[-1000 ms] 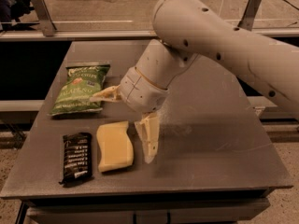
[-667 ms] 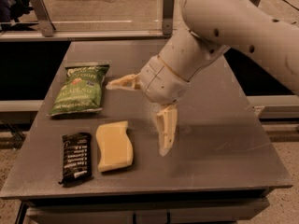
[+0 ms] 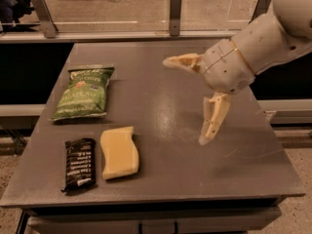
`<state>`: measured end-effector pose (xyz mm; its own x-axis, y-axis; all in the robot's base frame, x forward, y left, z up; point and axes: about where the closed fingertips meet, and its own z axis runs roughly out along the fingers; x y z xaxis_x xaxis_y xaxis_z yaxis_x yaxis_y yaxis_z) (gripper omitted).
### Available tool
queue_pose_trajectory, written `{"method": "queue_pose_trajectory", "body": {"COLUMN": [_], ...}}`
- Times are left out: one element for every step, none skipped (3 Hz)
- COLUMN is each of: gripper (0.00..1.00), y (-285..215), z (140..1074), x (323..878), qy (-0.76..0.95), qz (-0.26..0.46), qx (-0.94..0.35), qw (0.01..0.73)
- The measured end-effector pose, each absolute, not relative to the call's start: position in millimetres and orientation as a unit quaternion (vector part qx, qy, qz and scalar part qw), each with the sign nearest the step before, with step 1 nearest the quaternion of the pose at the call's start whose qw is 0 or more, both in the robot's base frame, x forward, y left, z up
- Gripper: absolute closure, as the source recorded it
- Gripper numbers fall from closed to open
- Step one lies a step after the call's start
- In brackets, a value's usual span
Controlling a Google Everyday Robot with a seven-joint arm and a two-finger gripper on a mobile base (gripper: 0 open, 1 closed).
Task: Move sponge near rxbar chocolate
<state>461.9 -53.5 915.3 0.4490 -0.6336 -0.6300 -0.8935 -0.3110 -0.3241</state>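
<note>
**Desk:** Where's the sponge [image 3: 119, 151]?

**Photographer:** Flat on the bench [image 3: 195, 179], toward the front left corner. It lies just beside the rxbar chocolate [image 3: 79, 163], long sides roughly parallel. Only a thin dark strip shows between them, so they look apart, not touching. The bar is on the side nearer the left edge.

**Desk:** And the tool [image 3: 184, 101]?

**Photographer:** It hangs above the right half of the bench, well apart from both items. Its two cream fingers [image 3: 212, 121] are spread wide and carry nothing. One points toward the left edge and the other down at the surface.

**Desk:** So what's the step in hand?

**Photographer:** By my reading the placing is done, because the sponge already sits next to the bar. What remains is a clean exit. The lower fingertip is well above the bench top, so the safe move is to stay high while travelling and leave over the right or back edge.

**Desk:** Any hazards?

**Photographer:** Any swing back toward the front left could nudge the light foam away from the bar. The green chip bag [image 3: 84, 91] near the left edge, behind the pair, is also best avoided.
</note>
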Motion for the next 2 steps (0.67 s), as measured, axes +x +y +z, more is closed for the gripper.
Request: {"method": "queue_pose_trajectory", "body": {"gripper": [0.00,0.00], "y": [-78.9,-84.7], "z": [935.5,938.0], "x": [460.7,467.4], "qy": [0.530,0.540], "qz": [0.157,0.142], "qx": [-0.742,-0.731], "qw": [0.378,0.392]}}
